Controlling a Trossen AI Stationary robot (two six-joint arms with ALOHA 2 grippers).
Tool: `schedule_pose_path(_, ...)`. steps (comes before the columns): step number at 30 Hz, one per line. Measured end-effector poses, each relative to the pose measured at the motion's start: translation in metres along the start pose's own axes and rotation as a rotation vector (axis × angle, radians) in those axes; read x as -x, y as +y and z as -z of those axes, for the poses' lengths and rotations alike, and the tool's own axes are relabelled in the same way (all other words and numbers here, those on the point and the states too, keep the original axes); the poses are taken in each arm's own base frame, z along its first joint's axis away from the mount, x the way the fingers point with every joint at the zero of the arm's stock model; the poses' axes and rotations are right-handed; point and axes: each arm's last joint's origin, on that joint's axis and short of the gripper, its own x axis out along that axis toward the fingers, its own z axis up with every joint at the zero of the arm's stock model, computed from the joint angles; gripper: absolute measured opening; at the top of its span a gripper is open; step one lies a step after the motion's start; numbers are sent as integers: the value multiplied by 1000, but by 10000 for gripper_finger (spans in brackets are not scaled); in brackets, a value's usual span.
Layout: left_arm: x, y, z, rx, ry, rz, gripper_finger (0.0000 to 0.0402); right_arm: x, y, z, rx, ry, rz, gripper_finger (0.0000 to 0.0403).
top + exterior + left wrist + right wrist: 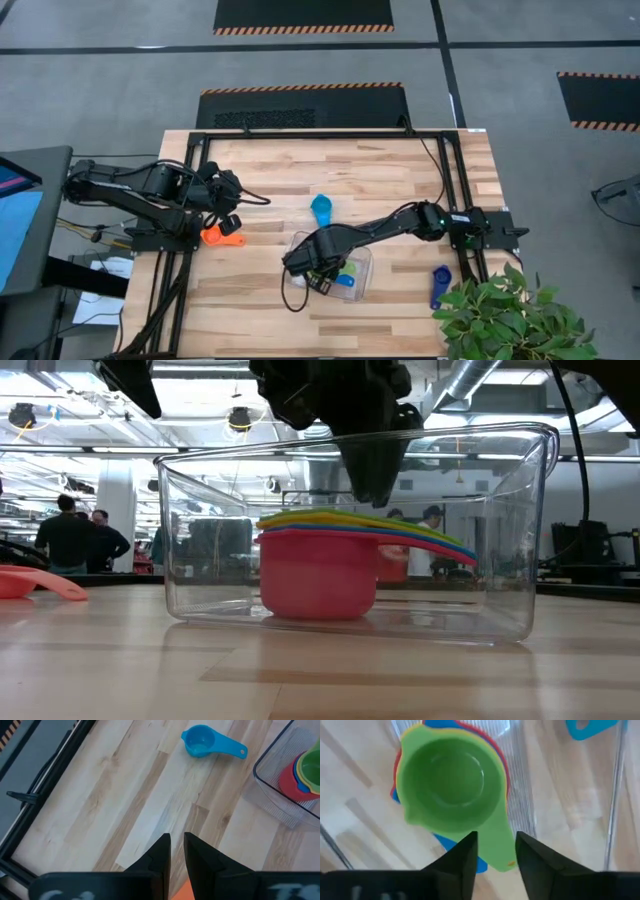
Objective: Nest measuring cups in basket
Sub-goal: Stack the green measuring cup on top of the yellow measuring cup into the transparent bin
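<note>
A clear basket (366, 254) (200, 540) holds a nest of cups: red (315, 575) at the bottom, yellow and blue between, green (447, 780) on top. My right gripper (496, 842) (375, 495) hovers open just over the nest, one finger on either side of the green handle. A light blue cup (321, 207) (200, 741) lies beyond the basket and a dark blue one (440, 283) to its right. An orange cup (218, 237) (30, 582) lies on the table's left part. My left gripper (228, 222) (177, 842) is shut, raised high above it. My right gripper comes from above, pointing down, with its fingers (462, 852) astride the green cup's handle (497, 852) near the bowl. I cannot tell whether they touch it. The green cup sits nested in the stack inside the basket.
Black frame rails run along the table's left and right sides (450, 190). A potted plant (510, 310) overhangs the near right corner. Bare wood lies between the orange cup and the basket. People stand in the room behind the table (75, 535).
</note>
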Motion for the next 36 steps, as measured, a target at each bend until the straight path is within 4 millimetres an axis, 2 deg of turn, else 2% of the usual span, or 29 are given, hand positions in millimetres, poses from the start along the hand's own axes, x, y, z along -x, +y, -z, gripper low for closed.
schedule_pose_path(8,0,0,0,-8,0,0,42,0,-2,-2,-107,-77,70,66)
schedule_pose_path(13,0,0,0,-9,0,-1,42,-9,1,0,-136,-88,116,35)
schedule_pose_path(20,0,1,-1,-12,-18,-31,42,-18,8,10,-81,-55,138,30)
schedule_pose_path(26,0,1,-1,8,-27,-44,42,-29,6,12,-82,-26,173,38)
schedule_pose_path(36,0,2,-1,51,-40,-62,42,-16,2,13,-54,-99,199,33)
